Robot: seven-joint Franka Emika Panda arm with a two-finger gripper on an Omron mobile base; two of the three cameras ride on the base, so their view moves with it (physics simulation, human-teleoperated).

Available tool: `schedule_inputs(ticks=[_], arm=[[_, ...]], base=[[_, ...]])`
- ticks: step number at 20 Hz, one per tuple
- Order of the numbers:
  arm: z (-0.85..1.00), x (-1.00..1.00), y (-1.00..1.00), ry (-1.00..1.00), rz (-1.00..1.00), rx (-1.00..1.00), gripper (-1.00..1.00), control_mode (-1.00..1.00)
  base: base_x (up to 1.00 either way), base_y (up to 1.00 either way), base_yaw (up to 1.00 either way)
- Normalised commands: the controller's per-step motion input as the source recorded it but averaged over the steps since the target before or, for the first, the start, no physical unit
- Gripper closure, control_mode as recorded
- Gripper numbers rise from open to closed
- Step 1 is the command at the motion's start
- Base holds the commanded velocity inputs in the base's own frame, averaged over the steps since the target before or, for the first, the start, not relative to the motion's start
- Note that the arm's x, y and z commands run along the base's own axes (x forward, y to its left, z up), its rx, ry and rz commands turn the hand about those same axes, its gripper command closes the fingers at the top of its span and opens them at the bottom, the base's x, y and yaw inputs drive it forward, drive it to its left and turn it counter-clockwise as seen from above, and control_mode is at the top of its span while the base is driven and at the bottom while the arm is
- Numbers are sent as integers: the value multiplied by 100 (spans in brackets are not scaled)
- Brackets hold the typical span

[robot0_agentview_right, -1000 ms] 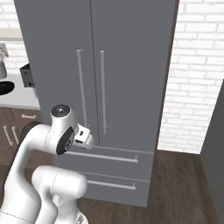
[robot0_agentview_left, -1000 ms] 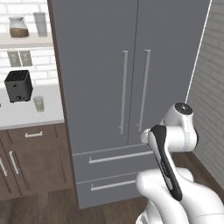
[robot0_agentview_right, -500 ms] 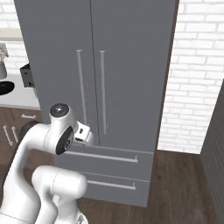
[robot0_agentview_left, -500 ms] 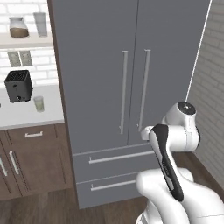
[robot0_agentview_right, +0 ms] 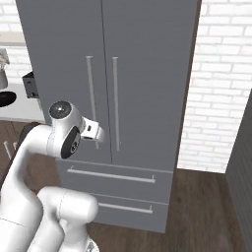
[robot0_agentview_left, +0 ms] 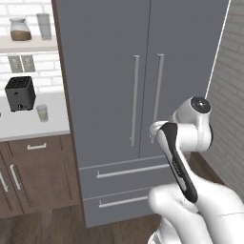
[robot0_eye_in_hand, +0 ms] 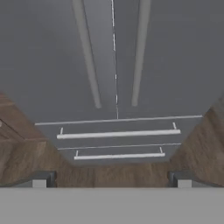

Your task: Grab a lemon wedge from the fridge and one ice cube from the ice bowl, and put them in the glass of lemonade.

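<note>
Item: gripper, fingers spread fully apart, nothing between them, aimed at the fridge just below the centre seam. Change noted: wrist lifted slightly and hand pushed a little nearer the doors; base views otherwise unshifted, so no driving. Fridge: both doors shut, the two vertical bar handles untouched, both lower drawers closed. Lemon wedge: presumably behind the doors, hidden. Glass of lemonade: on the counter immediately to the left of the fridge, just beside the toaster. Ice bowl: black rim at the left edge of the right base view, on the same counter. Reading: approach to a door handle barely begun; door opening, wedge pickup and ice pickup all outstanding.
</note>
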Motion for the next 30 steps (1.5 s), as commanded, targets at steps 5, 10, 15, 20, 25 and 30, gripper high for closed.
schedule_inputs(ticks=[5, 10, 15, 20, 25, 30], arm=[[77, 95, -23, 2, 5, -7, -100, -100], [21, 100, -51, 0, 0, 0, -100, -100], [-21, 57, -5, -1, 1, -1, -100, -100], [-37, 49, 0, -6, 0, 0, -100, -100], [-16, 54, -3, -9, -2, 0, -100, -100], [-9, 31, -22, -1, -3, 1, -100, -100]], base=[[0, 0, 0], [0, 0, 0], [0, 0, 0], [0, 0, 0], [0, 0, 0], [0, 0, 0]])
